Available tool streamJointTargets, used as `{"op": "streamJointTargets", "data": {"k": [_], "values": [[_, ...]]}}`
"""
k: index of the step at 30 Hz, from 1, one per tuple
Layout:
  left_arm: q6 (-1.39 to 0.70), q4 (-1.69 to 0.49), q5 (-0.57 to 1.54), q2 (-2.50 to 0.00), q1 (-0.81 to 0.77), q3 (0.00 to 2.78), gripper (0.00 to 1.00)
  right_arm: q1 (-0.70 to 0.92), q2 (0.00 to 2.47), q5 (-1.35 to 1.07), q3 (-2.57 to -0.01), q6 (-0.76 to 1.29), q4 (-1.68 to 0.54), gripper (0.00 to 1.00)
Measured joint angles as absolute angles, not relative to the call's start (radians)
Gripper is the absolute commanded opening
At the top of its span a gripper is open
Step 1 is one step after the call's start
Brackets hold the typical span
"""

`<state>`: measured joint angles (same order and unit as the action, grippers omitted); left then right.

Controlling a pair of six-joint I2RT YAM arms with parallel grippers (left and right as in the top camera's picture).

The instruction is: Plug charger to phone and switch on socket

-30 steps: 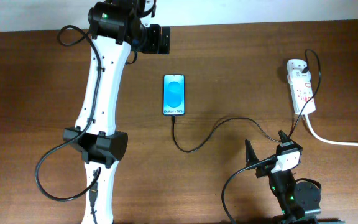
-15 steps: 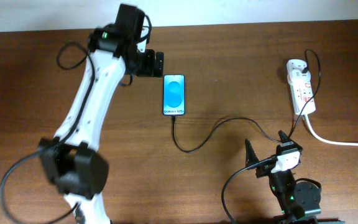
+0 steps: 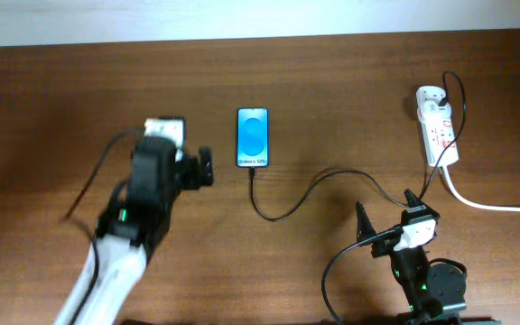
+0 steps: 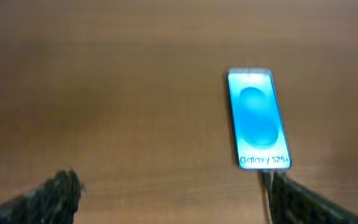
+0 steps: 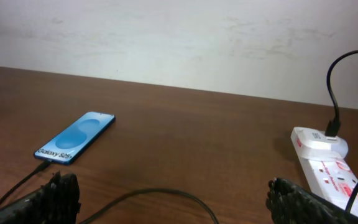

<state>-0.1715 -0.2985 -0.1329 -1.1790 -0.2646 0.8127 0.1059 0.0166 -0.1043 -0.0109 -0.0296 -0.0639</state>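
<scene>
1. Surveying the table (image 3: pixel 332 81), we find its far edge along the top of the overhead view, against a pale wall.
2. The phone (image 3: pixel 253 138) lies flat near the table's middle, screen lit and facing up. There is bare wood on both of its long sides.
3. The left gripper (image 3: pixel 208 169) is moving high above the table, to the left of the phone, without touching it. Its fingers (image 4: pixel 61 193) are spread wide and hold nothing.
4. The charger (image 3: pixel 283 209) meets the phone's lower edge. We cannot tell whether the tip is fully seated. The cable loops toward the near right and then rises to the socket.
5. The right gripper (image 3: pixel 385 203) is near the table's front edge with its fingers apart. The cable passes close by it and is not clamped.
6. The socket (image 3: pixel 440 134) lies near the right edge, well apart from the phone. A white adapter (image 3: pixel 430 94) occupies its far end.
7. A thick white cord (image 3: pixel 495 206) runs off to the right.
8. We cannot read the switch position.
</scene>
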Motion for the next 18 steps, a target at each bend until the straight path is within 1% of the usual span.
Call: {"op": "streamJointTargets", "data": {"k": [3, 6, 8, 10, 12, 18], "values": [[-0.171, -0.078, -0.14, -0.921, -0.231, 0.527, 0.99, 0.106, 0.016, -0.104, -0.011, -0.029, -0.064, 0.98], [-0.171, -0.001, -0.147, -0.65, -0.2, 0.303, 1.0, 0.106, 0.016, -0.104, -0.011, -0.03, -0.064, 0.98], [-0.171, 0.007, -0.147, -0.543, -0.187, 0.23, 1.0, 0.105, 0.016, -0.104, -0.011, -0.03, -0.064, 0.98], [-0.171, 0.004, -0.147, -0.384, -0.163, 0.133, 1.0, 0.105, 0.016, -0.104, -0.011, -0.03, -0.064, 0.98], [-0.171, 0.007, -0.146, -0.298, -0.145, 0.084, 0.99, 0.105, 0.016, -0.104, -0.011, -0.03, -0.064, 0.98], [-0.163, 0.002, -0.143, -0.157, -0.097, 0.015, 0.99, 0.105, 0.016, -0.104, -0.011, -0.03, -0.064, 0.99]]}}
